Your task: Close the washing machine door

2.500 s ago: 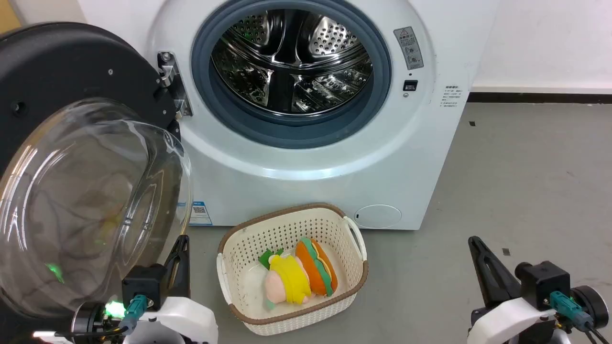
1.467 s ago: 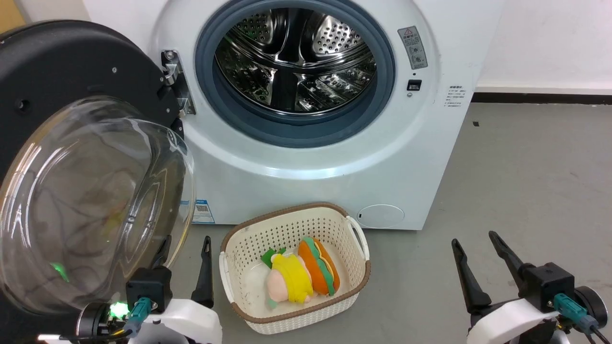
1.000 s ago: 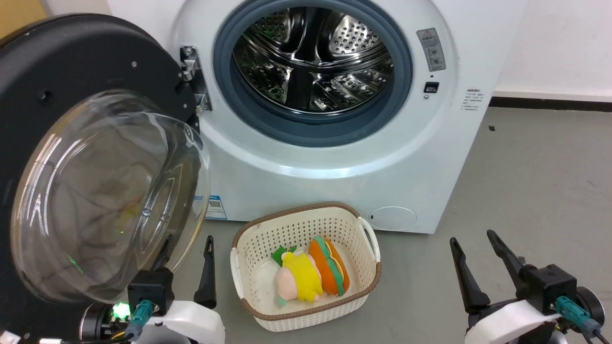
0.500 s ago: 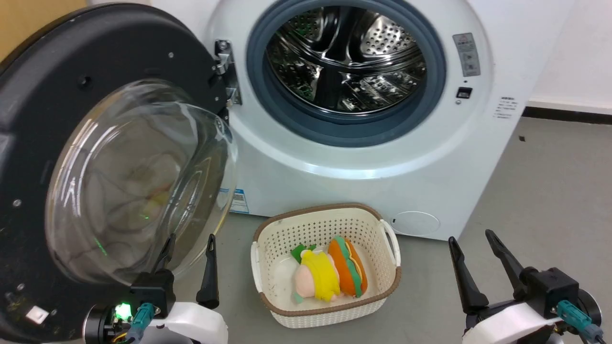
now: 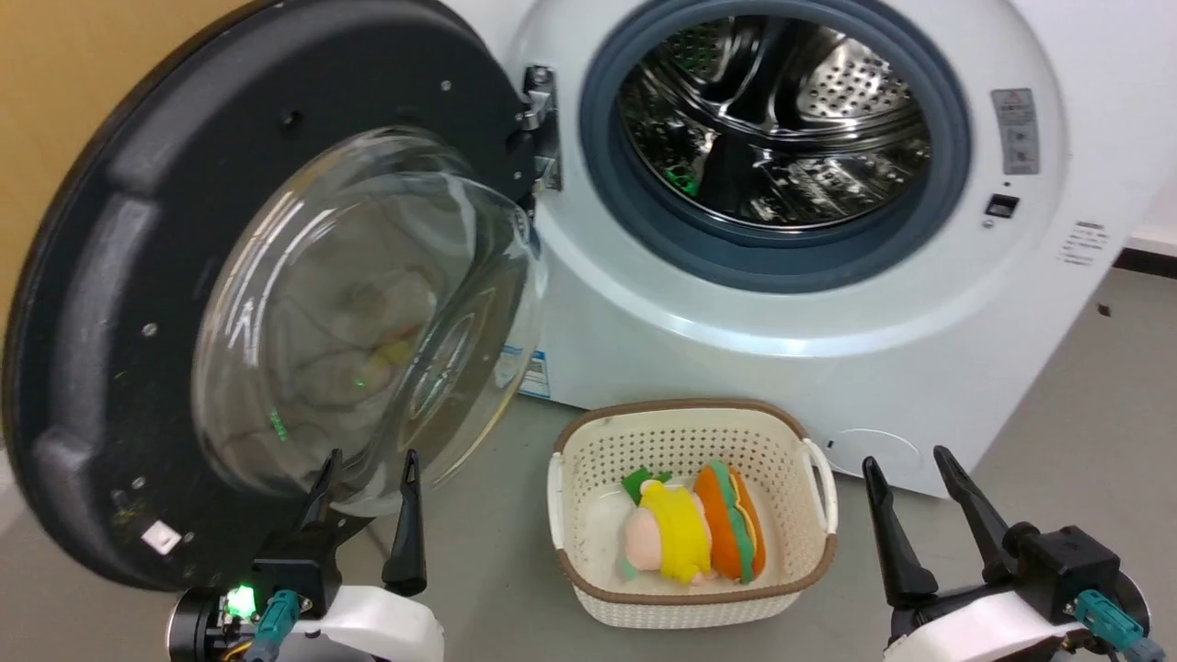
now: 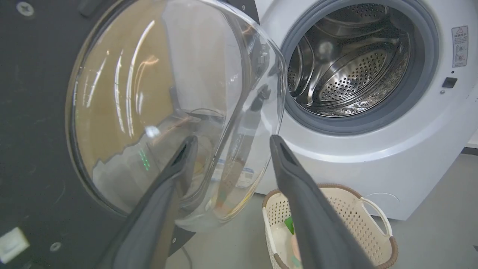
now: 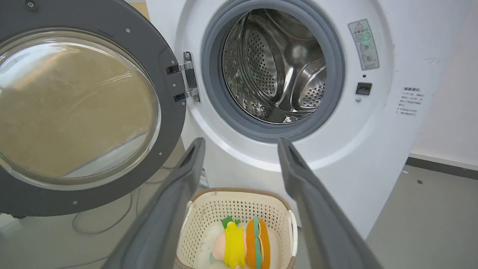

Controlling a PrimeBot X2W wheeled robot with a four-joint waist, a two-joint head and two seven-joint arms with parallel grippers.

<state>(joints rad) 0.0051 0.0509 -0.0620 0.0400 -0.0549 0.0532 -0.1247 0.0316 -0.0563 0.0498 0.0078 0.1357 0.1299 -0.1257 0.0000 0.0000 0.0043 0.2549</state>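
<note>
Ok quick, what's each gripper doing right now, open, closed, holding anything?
Left gripper: open, holding nothing, close to the washing machine door.
Right gripper: open, holding nothing.

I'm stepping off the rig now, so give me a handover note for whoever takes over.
Washing machine door: wide open, swung to the robot's left.
Washing machine: drum open; basket of plush toys on the floor before it.
Left gripper: open, empty, close before the door's glass; contact unclear.
Right gripper: open, empty, low near the basket.
Done: nothing yet. Left: swing the door shut.
</note>
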